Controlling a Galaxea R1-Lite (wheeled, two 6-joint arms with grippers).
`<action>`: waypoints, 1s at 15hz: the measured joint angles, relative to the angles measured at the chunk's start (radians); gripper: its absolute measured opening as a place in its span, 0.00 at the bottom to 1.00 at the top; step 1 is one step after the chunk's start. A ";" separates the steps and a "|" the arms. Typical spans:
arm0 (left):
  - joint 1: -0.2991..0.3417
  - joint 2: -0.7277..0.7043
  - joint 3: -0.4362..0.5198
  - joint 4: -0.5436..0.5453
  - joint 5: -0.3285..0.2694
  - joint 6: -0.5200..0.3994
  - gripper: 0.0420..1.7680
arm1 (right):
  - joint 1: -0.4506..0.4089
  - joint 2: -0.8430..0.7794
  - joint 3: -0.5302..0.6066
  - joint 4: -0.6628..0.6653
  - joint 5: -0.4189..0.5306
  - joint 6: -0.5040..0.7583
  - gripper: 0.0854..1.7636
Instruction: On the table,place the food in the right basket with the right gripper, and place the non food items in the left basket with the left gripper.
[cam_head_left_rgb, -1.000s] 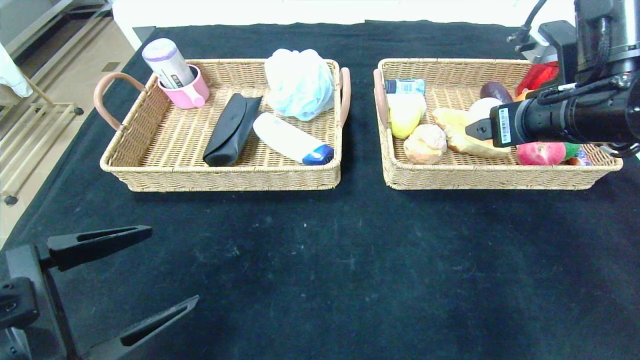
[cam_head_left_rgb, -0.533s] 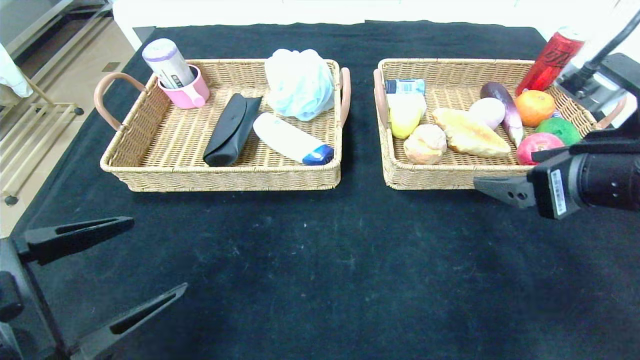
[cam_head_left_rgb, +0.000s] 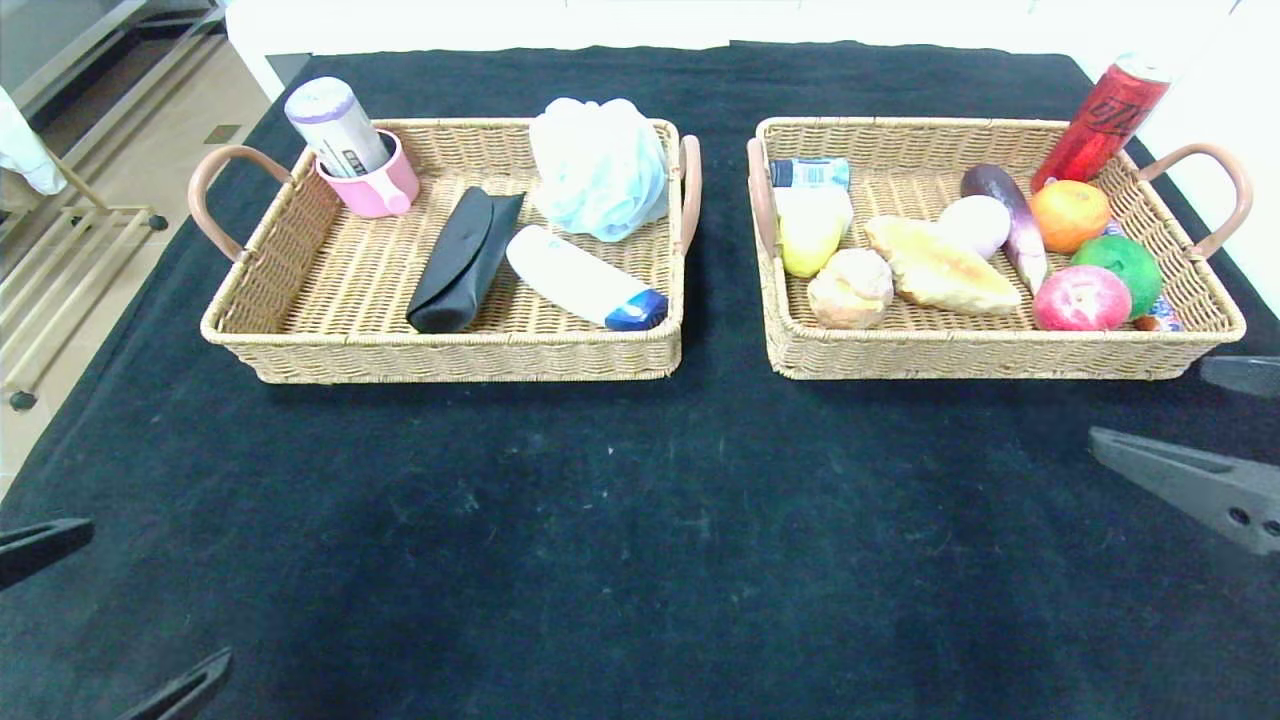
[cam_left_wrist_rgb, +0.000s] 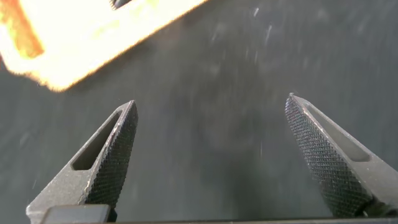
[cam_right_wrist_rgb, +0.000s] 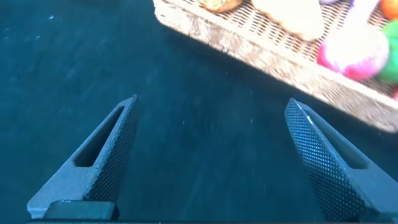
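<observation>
Left gripper (cam_head_left_rgb: 115, 610): well above the near left corner of the table, fingers spread wide with nothing between them; it has slid back toward the edge since a moment ago, so only its two tips show in the head view.
Left basket (cam_head_left_rgb: 440, 350): unmoved; it holds a pink cup (cam_head_left_rgb: 372, 185) with a pale cylinder (cam_head_left_rgb: 335, 125) standing in it, a black case (cam_head_left_rgb: 462, 258), a white tube (cam_head_left_rgb: 583, 277) and a blue bath sponge (cam_head_left_rgb: 598, 165).
Table (cam_head_left_rgb: 640, 520): black cloth, bare between the baskets and the grippers.
Right basket (cam_head_left_rgb: 980, 350): now in full view; inside lie a yellow fruit (cam_head_left_rgb: 808, 232), a bun (cam_head_left_rgb: 851, 287), bread (cam_head_left_rgb: 940, 268), an egg (cam_head_left_rgb: 975, 224), an eggplant (cam_head_left_rgb: 1015, 220), an orange (cam_head_left_rgb: 1069, 214), a green fruit (cam_head_left_rgb: 1120, 260), a peach (cam_head_left_rgb: 1080, 298) and a red can (cam_head_left_rgb: 1105, 115) leaning in the far corner.
Right gripper (cam_head_left_rgb: 1215, 430): fingers wide apart and empty; it was over the basket a second ago and has pulled back to the near right edge, in front of the basket.
</observation>
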 joint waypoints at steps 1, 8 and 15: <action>0.000 -0.042 -0.026 0.069 0.021 0.000 0.97 | 0.000 -0.043 0.033 0.004 0.004 0.000 0.96; 0.167 -0.238 -0.159 0.255 0.021 0.001 0.97 | 0.016 -0.323 0.126 0.170 0.005 0.023 0.96; 0.236 -0.327 -0.302 0.473 -0.058 0.000 0.97 | -0.031 -0.420 0.068 0.276 -0.003 0.024 0.96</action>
